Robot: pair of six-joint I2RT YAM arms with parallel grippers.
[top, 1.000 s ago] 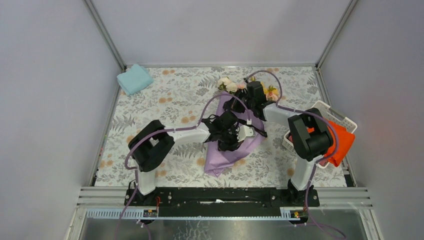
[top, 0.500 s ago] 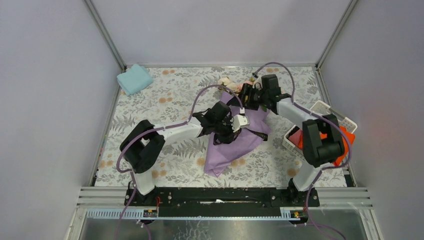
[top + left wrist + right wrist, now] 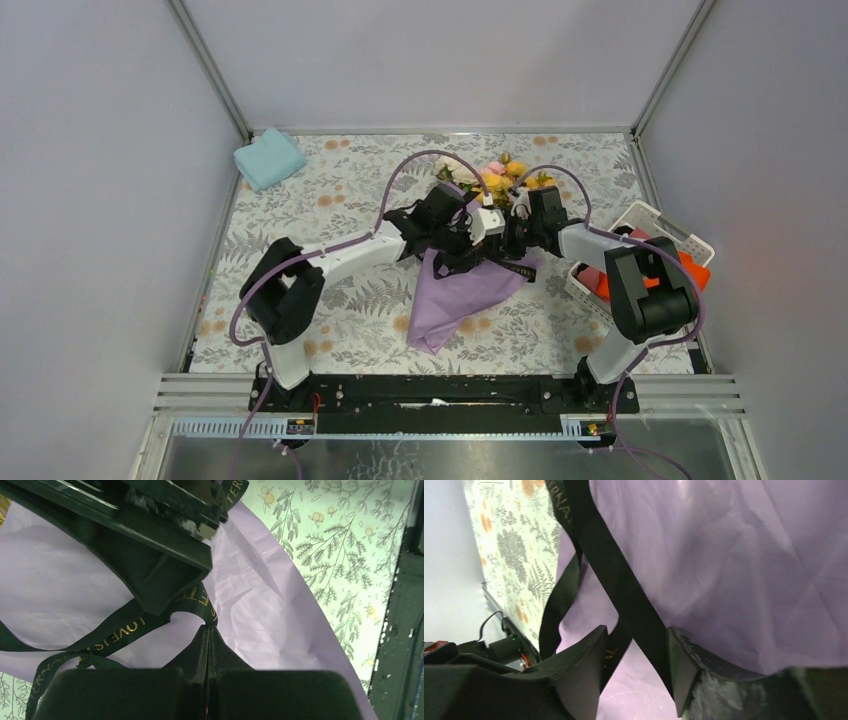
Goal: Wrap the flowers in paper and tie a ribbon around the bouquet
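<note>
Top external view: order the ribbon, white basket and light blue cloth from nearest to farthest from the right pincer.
1. ribbon, beside the right pincer, mid-table.
2. white basket, at the right edge.
3. light blue cloth, far left corner.

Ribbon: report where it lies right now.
In the left wrist view the ribbon drapes over the paper, pinched by the left gripper; another strand runs through the open right gripper.

ribbon (image 3: 624, 595) cut off at top edge, flowers (image 3: 503, 176) partly hidden under arms (image 3: 350, 252)
</note>
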